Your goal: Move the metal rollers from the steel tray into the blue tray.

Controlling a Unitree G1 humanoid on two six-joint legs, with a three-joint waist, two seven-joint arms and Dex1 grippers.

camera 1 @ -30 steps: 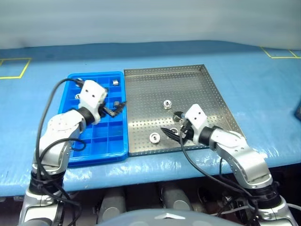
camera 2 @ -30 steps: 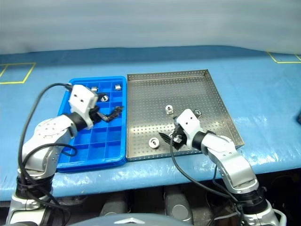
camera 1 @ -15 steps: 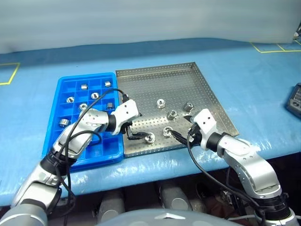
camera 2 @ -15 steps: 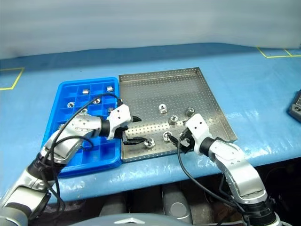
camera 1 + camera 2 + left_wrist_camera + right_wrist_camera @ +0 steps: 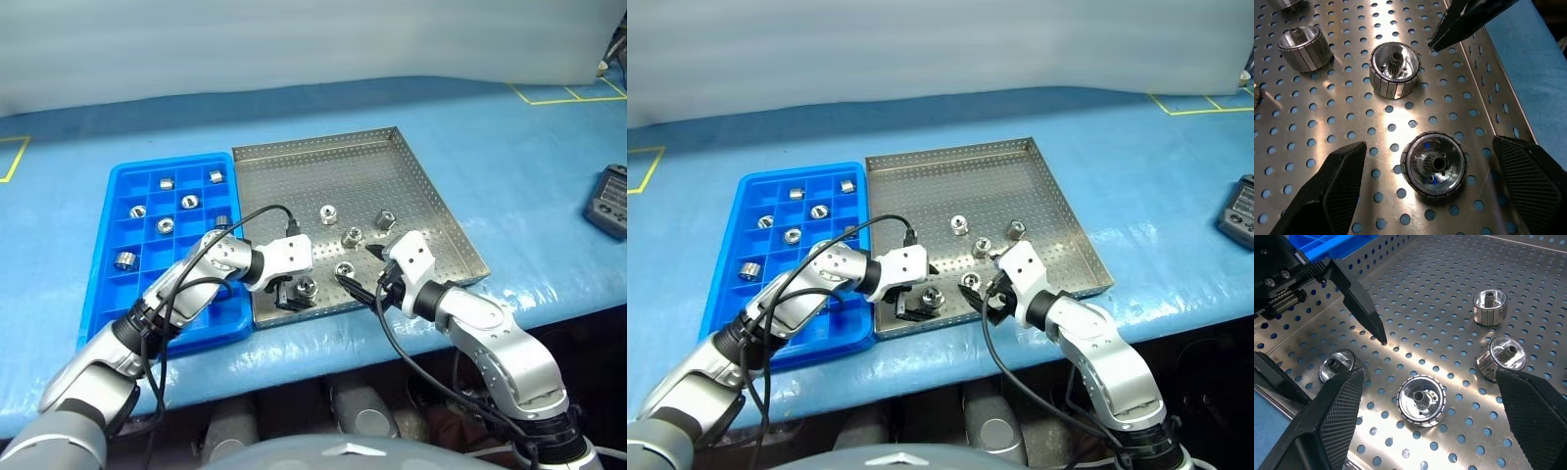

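Your left gripper [image 5: 1435, 196] fingers spread wide astride a roller [image 5: 1434, 164] near the steel tray [image 5: 411, 181] front rim, right gripper [image 5: 1422, 421] likewise open around its neighbour [image 5: 1421, 400], nothing gripped.

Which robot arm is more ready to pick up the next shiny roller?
Probably the left. The left gripper has its jaws open on either side of a roller near the steel tray's front edge. The right gripper is also open over another roller, but sits farther from the blue tray.

Blue table cover [image 5: 509, 147], yellow tape marks [image 5: 563, 95]; dark device [image 5: 607, 201], maybe battery pack, far right.
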